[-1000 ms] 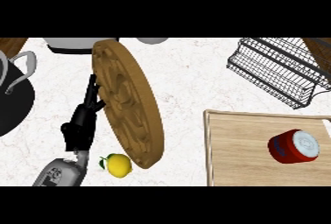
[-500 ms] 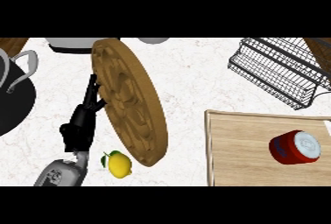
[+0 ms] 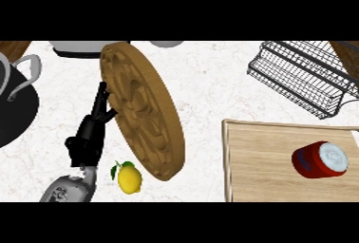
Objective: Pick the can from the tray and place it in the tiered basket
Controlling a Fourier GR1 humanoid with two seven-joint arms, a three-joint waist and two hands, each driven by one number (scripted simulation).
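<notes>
Only the left hand (image 3: 88, 138) shows, fingers straight at lower left, well apart from the can (image 3: 320, 159) on the tray (image 3: 261, 166) at lower right.

The white marbled counter (image 3: 210, 80) carries several things. A wooden tray (image 3: 266, 147) lies at the lower right, and a black wire basket (image 3: 301, 76) stands at the upper right, just above the tray. A round wooden plate (image 3: 144, 111) is tipped up left of centre, with a lemon (image 3: 129, 178) just beside its lower edge. A black pot (image 3: 14, 118) sits at the left edge, and a pale bowl (image 3: 80, 47) at the top.
</notes>
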